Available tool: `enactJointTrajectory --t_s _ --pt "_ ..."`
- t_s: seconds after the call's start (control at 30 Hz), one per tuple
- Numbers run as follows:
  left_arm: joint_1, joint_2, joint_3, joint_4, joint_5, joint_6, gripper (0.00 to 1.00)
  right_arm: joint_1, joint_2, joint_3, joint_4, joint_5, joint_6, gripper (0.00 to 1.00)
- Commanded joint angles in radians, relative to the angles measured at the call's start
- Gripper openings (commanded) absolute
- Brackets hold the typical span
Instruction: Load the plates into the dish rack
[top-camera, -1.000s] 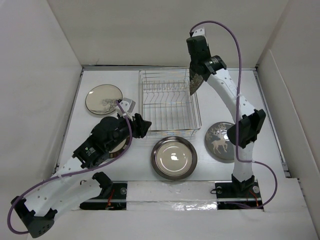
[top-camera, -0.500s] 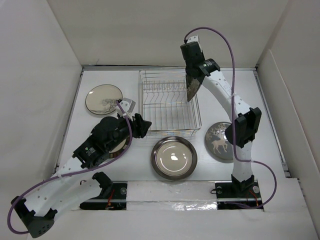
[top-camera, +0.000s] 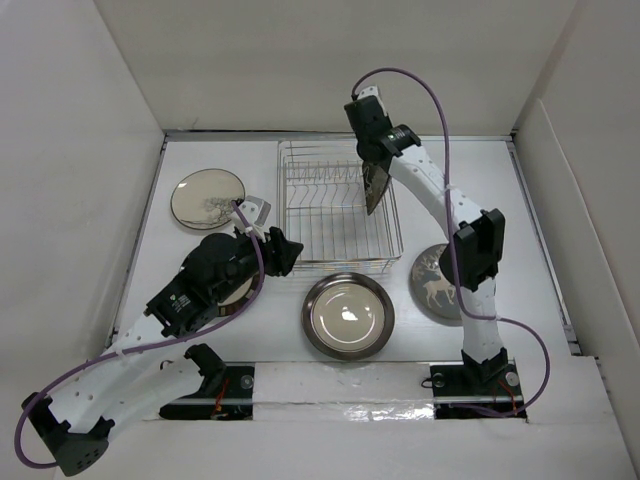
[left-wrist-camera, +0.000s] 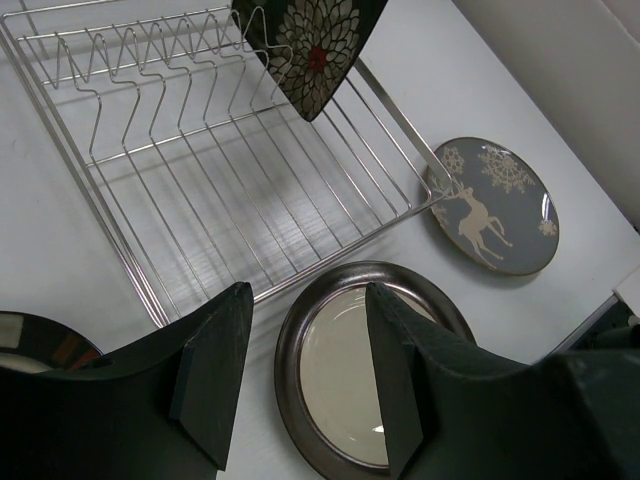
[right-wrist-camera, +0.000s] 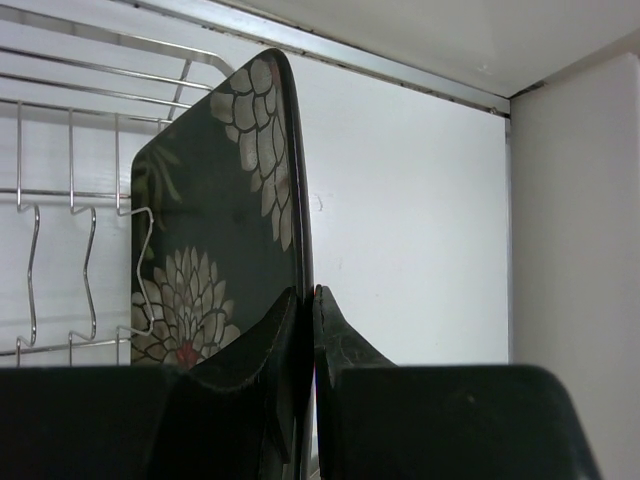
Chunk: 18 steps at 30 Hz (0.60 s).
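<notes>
Dark floral plate (top-camera: 375, 186) is gripped by the right claw (right-wrist-camera: 305, 298) at two o'clock of the dish rack (top-camera: 335, 226); the left claw (left-wrist-camera: 308, 300) is spread open.

Dish rack (top-camera: 340, 225) bright silver wire; metal plate (top-camera: 348, 316) shiny, mirror-like; floral plate (right-wrist-camera: 215, 250) glossy dark glaze

No text, label, brand, number or sign legible in any view.
</notes>
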Motion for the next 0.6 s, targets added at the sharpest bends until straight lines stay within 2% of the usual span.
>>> enactJointTrajectory --t_s 0.0,0.33,0.37,0.4,0.5,0.57 --pt "0.005 -0.016 -0.010 0.029 -0.003 0.009 0.46 0.034 -0.003 0.049 0.080 0.059 0.004 0.00" --pt "0.005 -0.019 -0.011 0.031 0.013 0.006 0.46 0.055 0.026 -0.018 0.113 0.137 0.039 0.00" --pt "0.005 -0.020 -0.011 0.032 0.013 0.006 0.46 0.055 0.022 -0.023 0.116 0.141 0.044 0.07" --pt "0.005 -0.020 -0.011 0.031 0.013 0.006 0.46 0.055 0.017 -0.031 0.120 0.145 0.051 0.25" --pt "0.005 -0.020 -0.011 0.032 0.014 0.006 0.46 0.055 -0.016 -0.038 0.123 0.132 0.067 0.56" --pt "0.005 -0.022 -0.011 0.032 0.019 0.006 0.46 0.046 -0.058 -0.043 0.120 0.106 0.090 0.62"
